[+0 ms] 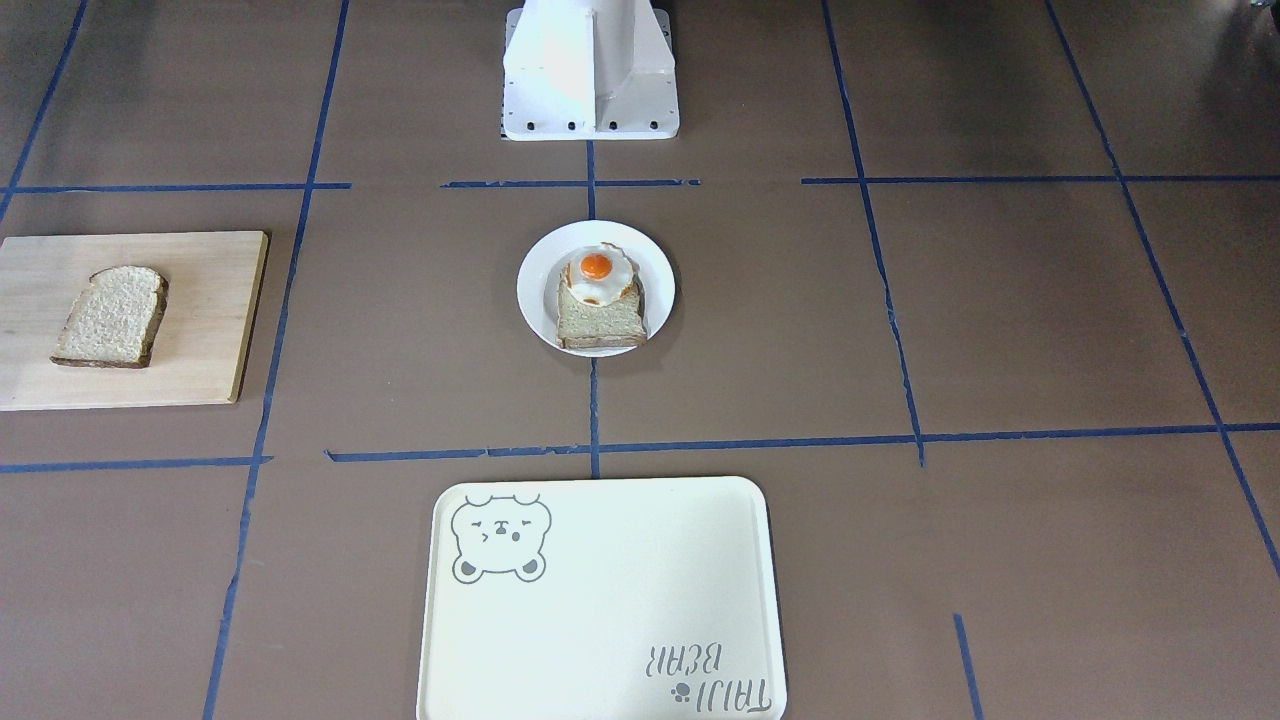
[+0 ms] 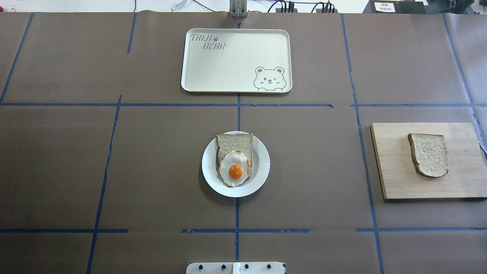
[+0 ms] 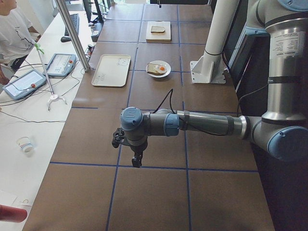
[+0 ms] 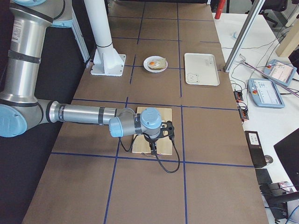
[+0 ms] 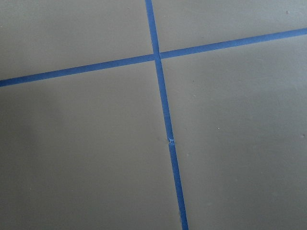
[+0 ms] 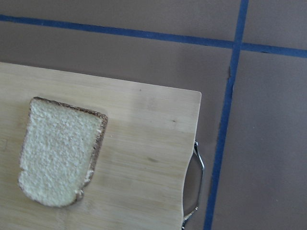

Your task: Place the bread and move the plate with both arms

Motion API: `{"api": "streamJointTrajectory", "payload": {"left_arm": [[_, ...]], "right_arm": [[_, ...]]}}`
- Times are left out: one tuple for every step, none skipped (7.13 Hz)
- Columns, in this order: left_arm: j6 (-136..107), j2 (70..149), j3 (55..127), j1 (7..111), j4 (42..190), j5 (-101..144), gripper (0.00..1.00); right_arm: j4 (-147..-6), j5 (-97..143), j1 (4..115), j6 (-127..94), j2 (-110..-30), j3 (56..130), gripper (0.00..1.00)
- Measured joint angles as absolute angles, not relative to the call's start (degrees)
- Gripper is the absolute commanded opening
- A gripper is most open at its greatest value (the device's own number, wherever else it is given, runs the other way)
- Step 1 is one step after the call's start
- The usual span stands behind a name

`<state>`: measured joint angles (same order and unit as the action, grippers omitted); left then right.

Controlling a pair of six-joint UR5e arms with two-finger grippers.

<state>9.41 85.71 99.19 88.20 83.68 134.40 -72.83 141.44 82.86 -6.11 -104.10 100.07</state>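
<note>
The bread [image 1: 110,315] lies flat on a wooden cutting board [image 1: 200,320] at the robot's right end of the table; it also shows in the overhead view [image 2: 429,155] and the right wrist view [image 6: 60,155]. The white plate [image 1: 530,290] sits mid-table and carries a paler toast slice [image 2: 235,141] with a fried egg [image 2: 235,169] on it. The right gripper [image 4: 153,150] hangs above the board's outer end. The left gripper [image 3: 137,161] hangs over bare table far from the plate. Both show only in side views, and they are open.
A cream tray with a bear drawing [image 2: 236,61] lies beyond the plate, with nothing on it. The white robot base [image 1: 590,70] stands behind the plate. The board has a metal handle [image 6: 196,187] at its outer end. Blue tape lines cross the brown table.
</note>
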Motion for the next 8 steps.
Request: {"api": "streamJointTrajectory", "payload": {"left_arm": [[9.41, 85.7, 99.21, 88.18, 83.67, 134.42, 1.0], [9.4, 85.7, 99.25, 88.16, 83.67, 134.42, 1.0], [9.4, 85.69, 99.29, 88.16, 83.67, 134.45, 1.0], [9.39, 85.69, 99.3, 88.16, 83.67, 134.46, 1.0], [9.35, 85.69, 99.31, 88.16, 83.67, 134.47, 1.0], [9.33, 85.69, 99.31, 88.15, 83.67, 134.47, 1.0], [9.32, 85.69, 99.31, 88.16, 83.67, 134.45, 1.0], [9.32, 85.69, 99.3, 88.16, 83.65, 134.42, 1.0]], "right_arm": [[-64.73, 141.96, 80.65, -15.2, -104.12, 98.42, 1.0], [-54.61, 140.82, 77.01, -25.53, -104.14, 96.39, 1.0], [-45.17, 137.75, 71.86, -36.07, -104.11, 95.07, 0.99], [-38.18, 133.26, 66.0, -45.55, -103.91, 94.5, 0.98], [-33.7, 129.09, 61.06, -52.48, -103.29, 93.94, 0.92], [-31.74, 127.17, 58.64, -55.44, -102.63, 93.08, 0.86], [-31.02, 126.54, 57.78, -56.41, -102.31, 92.37, 0.84], [-30.76, 126.41, 57.5, -56.77, -102.24, 91.99, 0.84]]}}
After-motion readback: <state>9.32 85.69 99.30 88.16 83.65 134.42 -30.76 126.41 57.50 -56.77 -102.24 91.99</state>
